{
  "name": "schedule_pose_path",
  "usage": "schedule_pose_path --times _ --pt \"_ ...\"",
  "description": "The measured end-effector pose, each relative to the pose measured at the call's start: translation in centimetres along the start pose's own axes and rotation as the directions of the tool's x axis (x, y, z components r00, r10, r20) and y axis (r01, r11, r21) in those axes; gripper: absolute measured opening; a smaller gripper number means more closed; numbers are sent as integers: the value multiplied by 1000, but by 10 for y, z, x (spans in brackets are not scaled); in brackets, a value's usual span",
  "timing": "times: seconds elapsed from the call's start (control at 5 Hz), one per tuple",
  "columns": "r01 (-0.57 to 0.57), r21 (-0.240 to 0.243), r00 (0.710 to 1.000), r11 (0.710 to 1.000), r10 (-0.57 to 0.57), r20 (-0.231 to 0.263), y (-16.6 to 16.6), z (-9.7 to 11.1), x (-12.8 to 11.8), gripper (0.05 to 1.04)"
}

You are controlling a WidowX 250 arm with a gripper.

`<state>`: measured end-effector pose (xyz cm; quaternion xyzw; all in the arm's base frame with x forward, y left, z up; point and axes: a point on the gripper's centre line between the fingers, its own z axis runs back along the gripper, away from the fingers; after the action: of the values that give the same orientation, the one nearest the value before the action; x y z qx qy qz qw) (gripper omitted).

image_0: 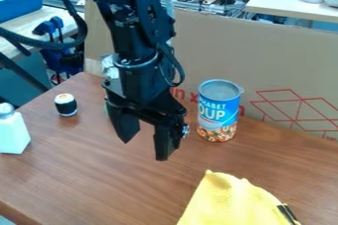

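"What is at the left edge?"

"A white bottle [13,132] stands there, on the brown tabletop [92,169]. Just to its right, a little farther back, is a small roll [66,105] with a black band and a pale top with some orange."

"And you?"

"My gripper [144,150] hangs over the table with its two fingers spread apart, pointing down."

"What is nearest you?"

"The blue soup can [218,113], upright on the table to the right of my gripper, before the cardboard [284,56]. Nearer the camera and reaching farther right lies a rumpled yellow cloth [231,202]."
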<state>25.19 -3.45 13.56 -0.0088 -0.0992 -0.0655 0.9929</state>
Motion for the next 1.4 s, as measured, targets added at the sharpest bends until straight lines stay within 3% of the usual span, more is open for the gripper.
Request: schedule_pose_path --times 0.2,0.6,0.8,1.0,1.2,1.4 --pt "-3 -1 1000 1000 3 -18 -1 -6 -3 1000" --pt "-53 -12 998 999 53 42 -34 -11 1 1000" --pt "-39 -17 999 999 40 36 -49 -16 0 1000" --pt "-46 -64 999 997 46 -1 -67 -35 1 1000" --pt "-16 -109 997 994 8 -74 -88 -61 5 1000" --pt "14 -112 997 994 -23 -79 -103 -67 9 1000"
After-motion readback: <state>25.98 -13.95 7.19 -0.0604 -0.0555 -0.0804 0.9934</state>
